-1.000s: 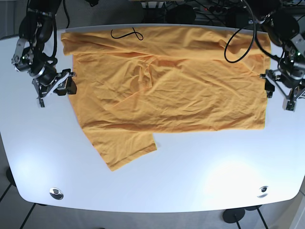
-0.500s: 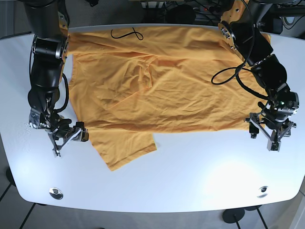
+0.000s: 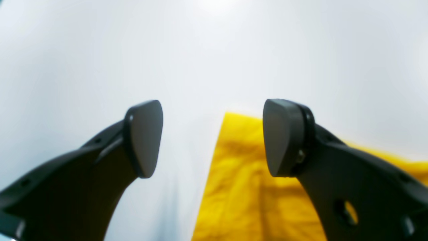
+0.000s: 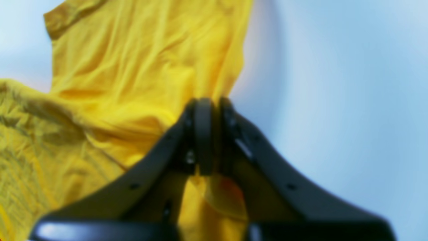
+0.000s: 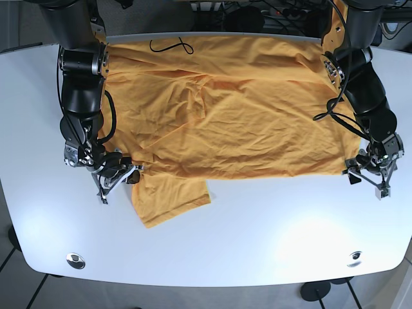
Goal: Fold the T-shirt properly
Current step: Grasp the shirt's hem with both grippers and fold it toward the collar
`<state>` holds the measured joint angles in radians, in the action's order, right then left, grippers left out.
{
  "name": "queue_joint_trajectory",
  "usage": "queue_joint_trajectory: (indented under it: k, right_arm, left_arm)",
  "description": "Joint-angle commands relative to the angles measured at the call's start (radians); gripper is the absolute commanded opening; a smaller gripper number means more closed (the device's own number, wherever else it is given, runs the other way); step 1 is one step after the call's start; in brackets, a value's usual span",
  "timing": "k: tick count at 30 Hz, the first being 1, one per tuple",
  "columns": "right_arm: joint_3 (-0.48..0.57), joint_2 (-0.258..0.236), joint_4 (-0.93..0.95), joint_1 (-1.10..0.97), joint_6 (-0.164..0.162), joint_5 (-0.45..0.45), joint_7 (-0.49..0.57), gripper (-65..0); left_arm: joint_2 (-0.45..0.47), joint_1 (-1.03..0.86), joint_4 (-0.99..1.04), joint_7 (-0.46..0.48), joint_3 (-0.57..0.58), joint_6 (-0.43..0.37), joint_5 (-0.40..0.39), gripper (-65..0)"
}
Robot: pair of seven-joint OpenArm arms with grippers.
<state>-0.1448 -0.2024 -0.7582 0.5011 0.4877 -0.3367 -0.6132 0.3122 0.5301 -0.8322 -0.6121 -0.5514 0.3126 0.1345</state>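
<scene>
Since half a second ago both arms have shifted: the right gripper [image 5: 120, 177], at the left of the base view, has moved in from the bare table onto the lower sleeve edge of the T-shirt [image 5: 219, 109], and the left gripper [image 5: 368, 180], at the right of that view, has slid a little further toward the table's right edge, ending just beside the shirt's lower right corner. Going from left to right in the base view, the right arm reaches down from about eleven o'clock to roughly eight o'clock on the white table [image 5: 257, 238]. In the right wrist view the two dark fingers of the right gripper [image 4: 209, 134] are pressed together, pinching a fold of the T-shirt [image 4: 110, 83], whose cloth bunches up around and under them. The orange-yellow shirt lies spread and wrinkled over the far half of the table, with one sleeve pointing toward seven o'clock and a thin black cable [image 5: 170, 46] looping on the cloth near twelve o'clock. At about four o'clock the left arm comes down to the shirt's corner. In the left wrist view the left gripper [image 3: 212, 137] has its jaws wide apart with nothing between them but bare table and the pointed corner of the T-shirt [image 3: 240, 174], which lies below the gap and runs under the finger on that view's right.
</scene>
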Motion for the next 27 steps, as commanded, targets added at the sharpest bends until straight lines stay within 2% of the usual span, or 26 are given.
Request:
queue_joint_trajectory:
  k: [1, 4, 8, 9, 12, 15, 18, 21, 23, 24, 25, 27]
  right_arm:
    - [0.0, -0.01, -0.013, 0.026, 0.001, 0.004, -0.01, -62.6]
    - [-0.003, -0.01, -0.013, 0.028, 0.001, 0.004, -0.01, -62.8]
    - [-0.005, -0.009, -0.013, 0.026, -0.001, 0.003, -0.01, -62.8]
    - [-0.005, -0.009, -0.013, 0.026, -0.001, 0.003, -0.01, -62.8]
    - [-0.005, -0.009, -0.013, 0.026, -0.001, 0.003, -0.009, -62.9]
    - [-0.006, -0.009, -0.048, 0.023, -0.001, 0.003, -0.003, -63.3]
    - [-0.006, -0.009, -0.198, -0.023, -0.005, 0.003, -0.009, -63.4]
    - [-0.006, -0.009, -0.373, -0.061, -0.008, 0.003, -0.083, -63.6]
    - [-0.006, -0.016, -0.518, -0.106, -0.039, 0.003, -0.141, -63.6]
    - [-0.008, -0.018, -0.582, -0.132, -0.044, 0.003, -0.167, -63.6]
    - [-0.042, -0.018, -0.682, -0.172, -0.044, 0.003, -0.205, -63.6]
    - [-0.101, -0.01, -0.801, -0.22, -0.04, 0.003, -0.279, -63.6]
  left_arm:
    - [0.029, 0.051, 0.072, 0.013, 0.003, 0.018, -0.009, -21.4]
    - [0.035, 0.055, 0.153, 0.013, 0.003, 0.129, -0.009, -21.4]
    - [0.031, 0.04, 0.167, 0.008, 0.003, 0.158, -0.008, -23.1]
    - [0.031, 0.028, 0.166, 0.008, 0.001, 0.159, -0.009, -26.9]
    - [0.028, 0.022, 0.164, 0.021, 0.0, 0.158, -0.011, -65.0]
    - [-0.015, 0.02, 0.113, 0.064, -0.005, 0.159, -0.011, -65.0]
    - [-0.054, -0.009, -0.032, 0.033, -0.005, 0.218, -0.011, -65.0]
    - [-0.114, -0.026, -0.252, -0.068, -0.008, 0.267, -0.011, -65.0]
    - [-0.153, -0.069, -0.413, -0.159, -0.052, 0.308, -0.011, -65.0]
    - [-0.17, -0.084, -0.476, -0.193, -0.069, 0.342, -0.011, -65.0]
    - [-0.186, -0.098, -0.556, -0.243, -0.085, 0.38, -0.009, -65.0]
    - [-0.19, -0.126, -0.651, -0.315, -0.091, 0.386, -0.009, -65.0]
